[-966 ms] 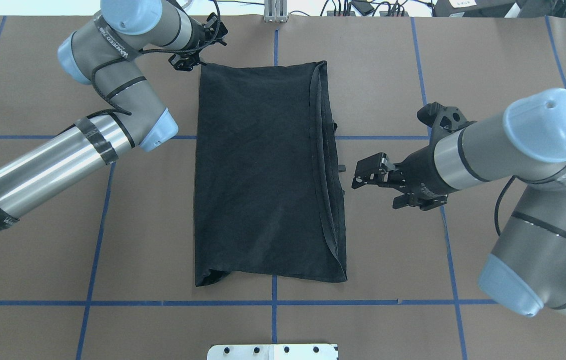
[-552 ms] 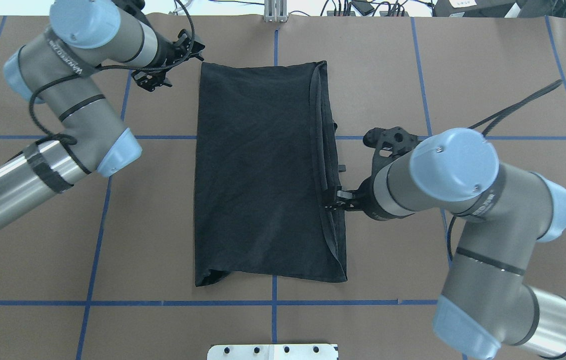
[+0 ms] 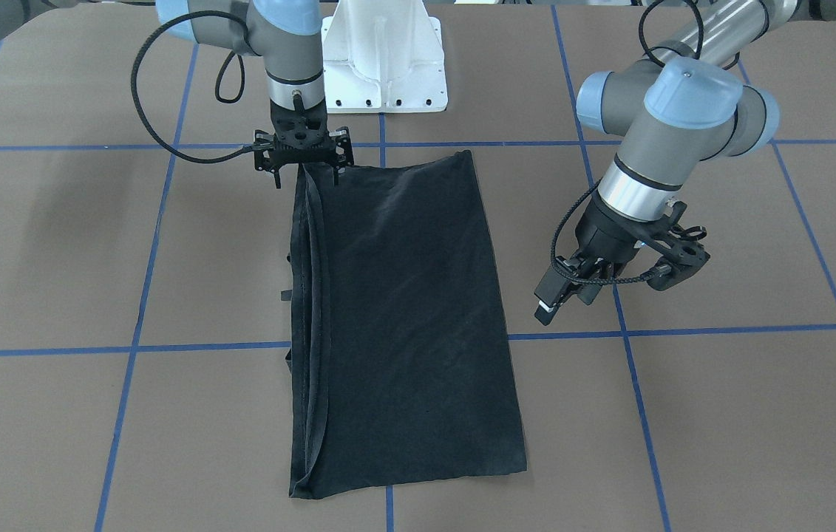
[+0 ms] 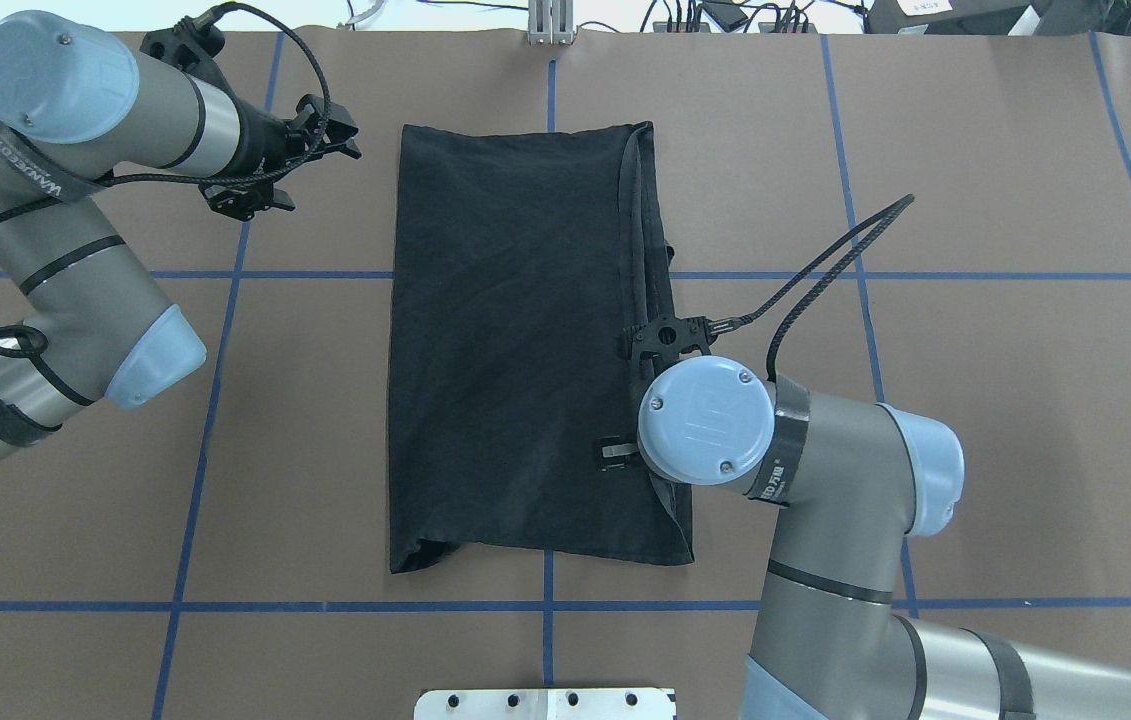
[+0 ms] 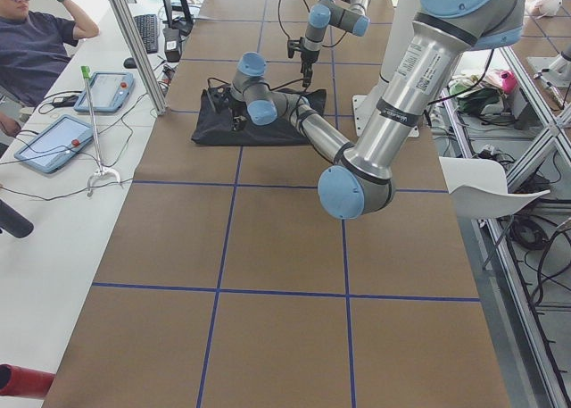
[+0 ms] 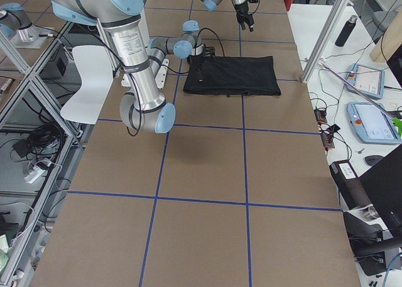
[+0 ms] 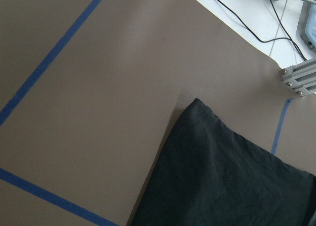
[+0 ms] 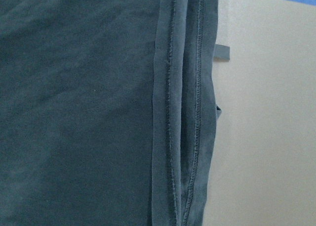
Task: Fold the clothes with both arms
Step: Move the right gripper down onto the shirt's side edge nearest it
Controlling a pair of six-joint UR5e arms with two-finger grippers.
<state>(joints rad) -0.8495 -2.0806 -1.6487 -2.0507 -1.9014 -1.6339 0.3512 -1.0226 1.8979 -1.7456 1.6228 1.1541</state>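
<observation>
Exterior front-facing view: a black T-shirt (image 3: 403, 310), folded into a long rectangle, lies flat on the brown table (image 3: 684, 414). The right gripper (image 3: 305, 177) hangs spread wide over its hemmed edge. The left gripper (image 3: 564, 304), also spread, hovers beside the opposite edge.

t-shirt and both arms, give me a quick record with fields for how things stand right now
shirt: black T-shirt, folded into a long rectangle, flat on the table; graphic not showing
layered edge: hems stacked along the shirt's side on the robot's right
left pincer: open, empty, off the cloth near its far left corner
right pincer: open, pointing down over the layered edge; not touching it
fold state: sides folded in, crosswise fold already made
</observation>
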